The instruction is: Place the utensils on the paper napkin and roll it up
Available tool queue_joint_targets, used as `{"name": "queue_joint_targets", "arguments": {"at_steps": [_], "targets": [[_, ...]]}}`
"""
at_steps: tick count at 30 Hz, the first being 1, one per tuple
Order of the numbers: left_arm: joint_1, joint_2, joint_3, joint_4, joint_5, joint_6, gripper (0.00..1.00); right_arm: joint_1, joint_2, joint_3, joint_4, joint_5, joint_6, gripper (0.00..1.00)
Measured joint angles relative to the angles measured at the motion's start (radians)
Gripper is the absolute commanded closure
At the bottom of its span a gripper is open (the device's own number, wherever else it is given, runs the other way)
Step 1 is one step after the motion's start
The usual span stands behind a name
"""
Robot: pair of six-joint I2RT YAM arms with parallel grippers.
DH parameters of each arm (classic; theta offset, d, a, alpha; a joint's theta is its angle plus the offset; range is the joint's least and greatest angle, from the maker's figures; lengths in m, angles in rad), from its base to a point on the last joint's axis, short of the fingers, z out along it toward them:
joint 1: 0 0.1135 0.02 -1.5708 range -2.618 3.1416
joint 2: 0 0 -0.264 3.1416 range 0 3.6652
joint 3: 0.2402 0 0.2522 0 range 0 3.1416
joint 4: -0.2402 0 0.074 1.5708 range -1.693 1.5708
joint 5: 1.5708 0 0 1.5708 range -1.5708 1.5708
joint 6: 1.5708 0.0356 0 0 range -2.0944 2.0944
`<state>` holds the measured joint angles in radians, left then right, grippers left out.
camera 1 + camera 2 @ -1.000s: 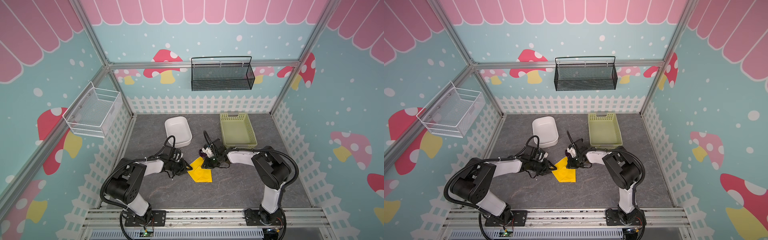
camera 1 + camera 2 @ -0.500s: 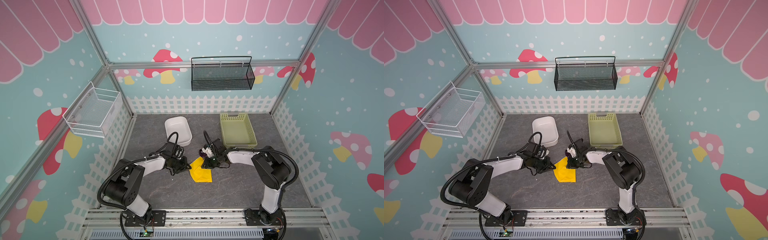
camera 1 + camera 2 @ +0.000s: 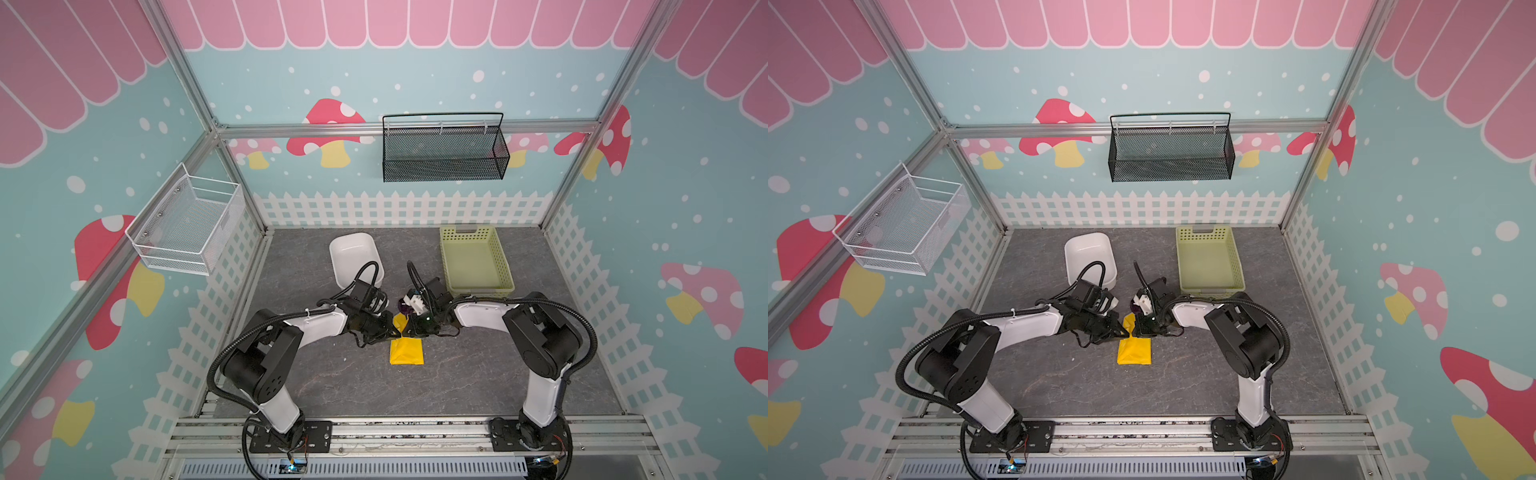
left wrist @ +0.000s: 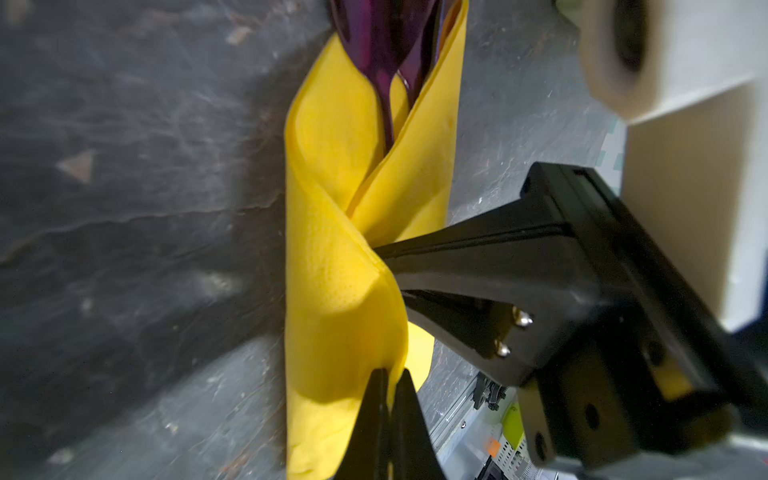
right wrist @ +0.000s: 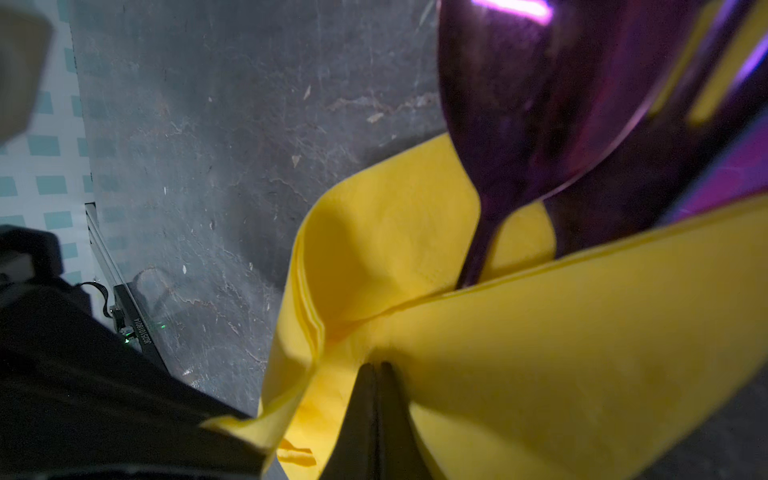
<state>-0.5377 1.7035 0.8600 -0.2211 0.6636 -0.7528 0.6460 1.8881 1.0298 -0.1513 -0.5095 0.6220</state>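
The yellow paper napkin [image 3: 406, 352] [image 3: 1133, 352] lies mid-table, folded into a narrow wrap around the dark-purple utensils [image 4: 386, 41] [image 5: 519, 104]. Their heads stick out at its far end [image 3: 402, 306]. My left gripper [image 3: 397, 332] [image 4: 388, 376] is shut on a side edge of the napkin [image 4: 332, 249], with a yellow sliver between its fingers. My right gripper [image 3: 410, 328] [image 5: 376, 368] comes in from the other side, shut where the napkin's [image 5: 540, 353] folds meet, and holds a flap over the utensils. It also shows in the left wrist view, the right gripper [image 4: 376, 253].
A white tub [image 3: 337, 249] stands behind the left arm. A pale green perforated basket [image 3: 444, 257] sits at the back right. A black mesh basket [image 3: 442, 166] hangs on the back wall and a white wire basket [image 3: 187, 232] on the left wall.
My left gripper moved right to the napkin and closed on its edge. The napkin now looks narrower and more folded. The right arm kept its place and stayed shut.
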Motion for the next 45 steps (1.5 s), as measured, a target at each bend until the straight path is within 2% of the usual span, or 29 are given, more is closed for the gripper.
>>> {"name": "queue_joint_targets", "arguments": {"at_steps": [13, 20, 27, 32, 38, 45], "targets": [[-0.031, 0.094, 0.001, 0.047, 0.008, -0.045, 0.98, 0.0, -0.017, -0.01, -0.002, 0.009, 0.017, 0.95], [-0.033, 0.096, 0.0, 0.054, 0.008, -0.048, 0.99, 0.0, -0.141, -0.049, -0.026, 0.011, 0.047, 0.95], [-0.033, 0.096, -0.001, 0.059, 0.008, -0.051, 1.0, 0.002, -0.332, -0.219, -0.005, -0.032, 0.104, 0.95], [-0.033, 0.096, -0.001, 0.059, 0.008, -0.052, 1.0, 0.002, -0.393, -0.345, 0.023, -0.074, 0.133, 0.96], [-0.033, 0.096, -0.002, 0.06, 0.008, -0.052, 1.0, 0.002, -0.391, -0.444, 0.114, -0.132, 0.178, 0.96], [-0.033, 0.096, -0.002, 0.06, 0.007, -0.052, 1.0, 0.002, -0.337, -0.449, 0.206, -0.154, 0.197, 0.96]]}}
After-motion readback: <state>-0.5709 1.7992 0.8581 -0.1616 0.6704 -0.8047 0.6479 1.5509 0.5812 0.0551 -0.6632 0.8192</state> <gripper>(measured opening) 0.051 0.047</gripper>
